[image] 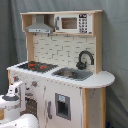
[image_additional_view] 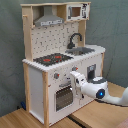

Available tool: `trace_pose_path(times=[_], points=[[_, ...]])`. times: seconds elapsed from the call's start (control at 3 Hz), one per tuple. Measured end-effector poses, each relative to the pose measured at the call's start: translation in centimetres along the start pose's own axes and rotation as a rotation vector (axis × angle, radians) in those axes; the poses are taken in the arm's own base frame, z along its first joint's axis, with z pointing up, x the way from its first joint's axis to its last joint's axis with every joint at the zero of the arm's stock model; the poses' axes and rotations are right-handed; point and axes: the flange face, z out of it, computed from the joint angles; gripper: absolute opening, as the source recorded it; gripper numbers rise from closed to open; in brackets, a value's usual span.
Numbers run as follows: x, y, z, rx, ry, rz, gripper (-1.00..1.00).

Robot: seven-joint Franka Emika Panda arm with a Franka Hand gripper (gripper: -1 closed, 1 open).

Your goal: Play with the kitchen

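Note:
The white and light-wood toy kitchen stands upright in both exterior views. On top are a black-red hob, a sink and a black faucet. A grey hood and a small microwave sit above. My gripper is at the kitchen's front, below the knobs and by the handle of the windowed oven door. In the first exterior view my white arm covers part of the oven side.
A grey curtain hangs behind the kitchen. The kitchen stands on a wooden surface. Right of the oven is a cupboard door with a dark panel. My arm reaches in from the second exterior view's right.

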Motion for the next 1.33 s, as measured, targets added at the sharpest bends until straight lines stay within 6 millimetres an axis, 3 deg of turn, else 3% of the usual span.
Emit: trace_pose_path(times=[0.33, 1.33], points=[[0.0, 0.0, 0.0, 0.000, 0.000, 0.000, -1.00], [1.4, -2.1, -6.6, -0.056, -0.061, 0.028, -1.00]])
